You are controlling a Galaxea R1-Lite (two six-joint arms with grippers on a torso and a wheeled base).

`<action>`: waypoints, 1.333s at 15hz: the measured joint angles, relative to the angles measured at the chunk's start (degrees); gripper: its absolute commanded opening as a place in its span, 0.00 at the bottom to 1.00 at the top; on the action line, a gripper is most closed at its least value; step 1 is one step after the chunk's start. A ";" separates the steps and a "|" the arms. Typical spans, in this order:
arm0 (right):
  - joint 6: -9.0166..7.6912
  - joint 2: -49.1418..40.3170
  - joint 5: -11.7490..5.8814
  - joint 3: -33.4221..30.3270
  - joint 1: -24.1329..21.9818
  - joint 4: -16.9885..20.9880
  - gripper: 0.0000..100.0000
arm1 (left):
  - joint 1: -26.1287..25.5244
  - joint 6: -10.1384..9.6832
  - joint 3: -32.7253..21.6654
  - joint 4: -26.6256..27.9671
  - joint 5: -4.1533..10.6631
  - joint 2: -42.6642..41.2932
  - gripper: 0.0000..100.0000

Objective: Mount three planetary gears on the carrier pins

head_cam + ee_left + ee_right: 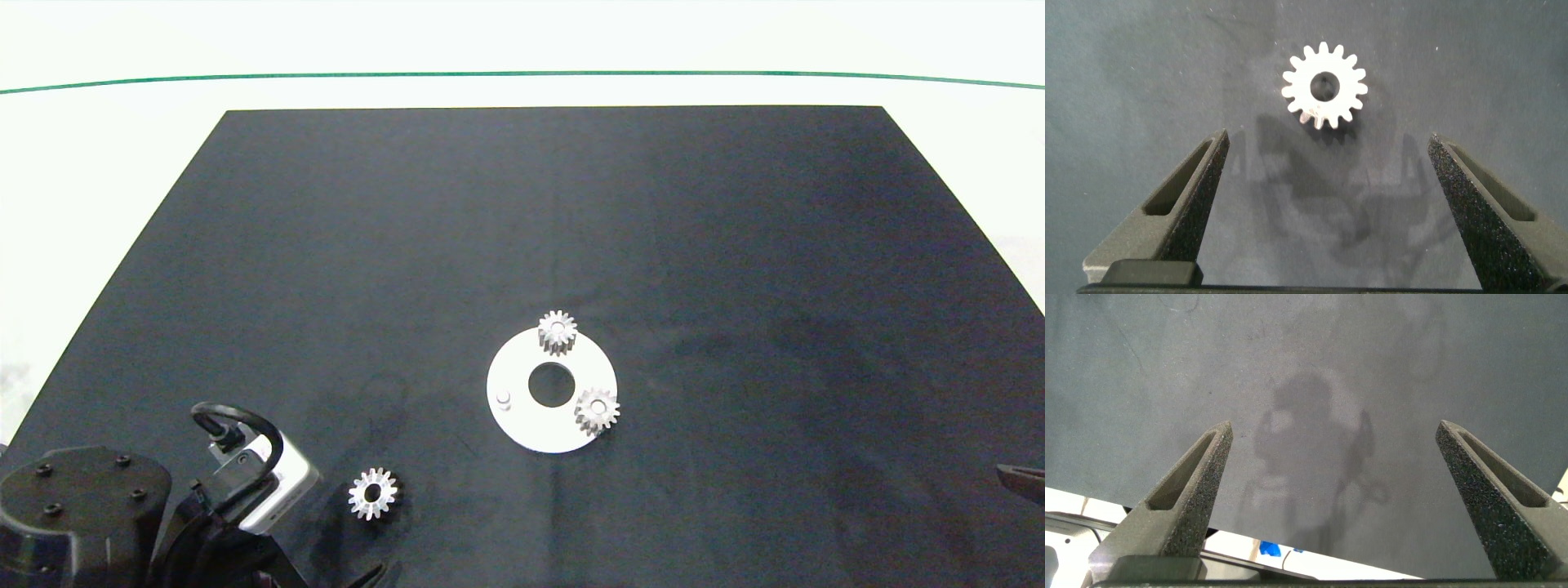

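Observation:
A white carrier disc [522, 425] lies on the black mat near the middle front. Two silver planetary gears sit on its pins, one at the far side [557, 332] and one at the right [597, 411]. One bare white carrier pin [504, 398] stands on the disc's left. A loose gear [373, 493] [1324, 85] lies flat on the mat at the front left. My left gripper [1327, 175] hovers open just short of it, nothing between its fingers. My right gripper [1331, 469] is open over bare mat at the right edge [1020, 482].
The black mat [571, 229] covers most of the white table, with a green line along the far side. The left arm's wrist and cable [237, 457] fill the front left corner.

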 measured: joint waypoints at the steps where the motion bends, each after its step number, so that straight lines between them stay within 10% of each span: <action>1: 0.02 -0.02 0.00 0.22 0.02 -0.02 1.00 | 0.00 -0.22 0.00 -0.27 0.00 0.16 1.00; 20: 0.11 -0.18 0.05 0.52 0.05 -0.07 1.00 | -0.33 -1.13 1.01 -10.47 0.11 7.68 1.00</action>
